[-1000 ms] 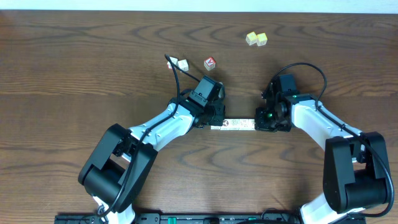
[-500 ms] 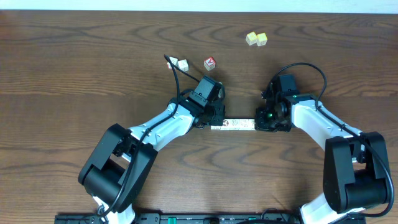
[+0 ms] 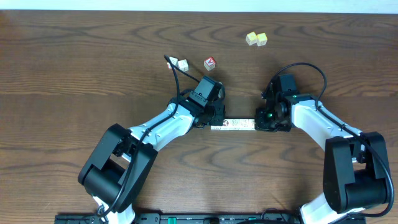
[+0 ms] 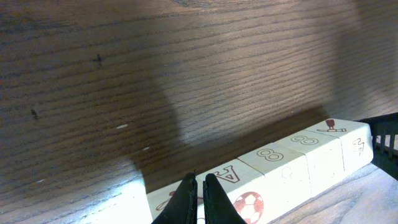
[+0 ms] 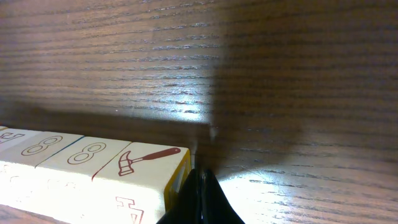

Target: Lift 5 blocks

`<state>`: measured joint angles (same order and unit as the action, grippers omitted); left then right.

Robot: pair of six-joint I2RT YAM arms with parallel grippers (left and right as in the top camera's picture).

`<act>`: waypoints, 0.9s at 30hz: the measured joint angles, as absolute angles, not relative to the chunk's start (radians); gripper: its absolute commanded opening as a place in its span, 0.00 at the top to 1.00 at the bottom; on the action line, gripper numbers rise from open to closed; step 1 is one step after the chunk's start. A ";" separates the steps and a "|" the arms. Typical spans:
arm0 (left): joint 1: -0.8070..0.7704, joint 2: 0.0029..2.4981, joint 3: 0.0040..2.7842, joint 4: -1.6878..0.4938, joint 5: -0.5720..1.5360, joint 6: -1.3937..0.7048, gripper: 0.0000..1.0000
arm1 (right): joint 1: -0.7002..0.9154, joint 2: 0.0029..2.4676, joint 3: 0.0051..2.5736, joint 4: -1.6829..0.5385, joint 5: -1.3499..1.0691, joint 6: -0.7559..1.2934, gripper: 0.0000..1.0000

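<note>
Row of blocks [image 3: 239, 124] lies on the counter [image 3: 74, 74] between the two arms, touching face to face. I count about five, but the near one is cut off in the left wrist view.

The long axis runs left-right in the overhead view, and the hammer-picture block [image 5: 134, 163] sits at the right arm's end.

Left fingers [image 4: 186, 196] are closed on nothing, tips at the row's left end (exact contact is hard to tell). Right fingers [image 5: 200, 200] are also shut and empty, tips right at the hammer block's end face.

**Handling:**
- Probably light, stiff wooden cubes with smooth faces, and not joined to each other.
- The only sensible hold is the two end faces, squeezed inward along the axis.
- Off-centre pressure would likely buckle the row, and a weak squeeze would let the middle cubes drop.
</note>
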<state>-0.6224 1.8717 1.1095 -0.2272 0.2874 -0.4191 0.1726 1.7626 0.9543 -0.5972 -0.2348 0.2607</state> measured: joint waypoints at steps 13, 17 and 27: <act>-0.622 1.872 1.110 -0.227 0.290 -0.419 0.93 | 0.173 1.763 0.954 -0.597 -0.235 0.261 0.99; -0.611 1.871 1.110 -0.227 0.291 -0.419 0.93 | 0.173 1.763 0.954 -0.597 -0.234 0.261 0.99; -0.559 1.734 1.110 -0.302 0.290 -0.422 0.93 | 0.173 1.763 0.954 -0.597 -0.227 0.261 0.99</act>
<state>-0.5594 1.7340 1.1095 -0.3019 0.2905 -0.4217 0.1726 1.7626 0.9543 -0.5972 -0.2268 0.2607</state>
